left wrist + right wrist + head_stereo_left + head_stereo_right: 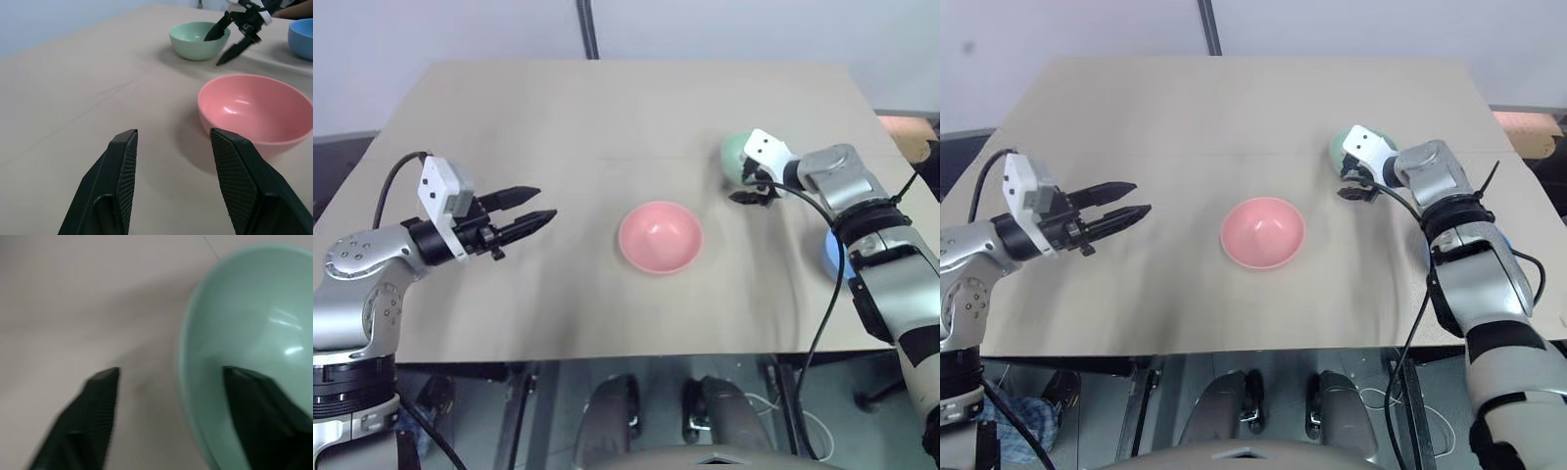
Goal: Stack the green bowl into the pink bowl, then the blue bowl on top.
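Observation:
The pink bowl (660,236) stands upright at the table's middle. The green bowl (734,150) sits to its right and further back. My right gripper (750,194) is open and straddles that bowl's near rim. In the right wrist view one finger (254,406) is inside the green bowl (254,318) and the other finger (93,406) is outside over the table. The blue bowl (301,38) stands at the right, mostly hidden behind my right arm in the eye views. My left gripper (536,210) hovers open and empty left of the pink bowl, pointing toward it.
The beige tabletop (558,127) has bare room at the back and left. Its front edge (607,354) runs close to me. A dark pole (590,29) rises behind the table's far edge.

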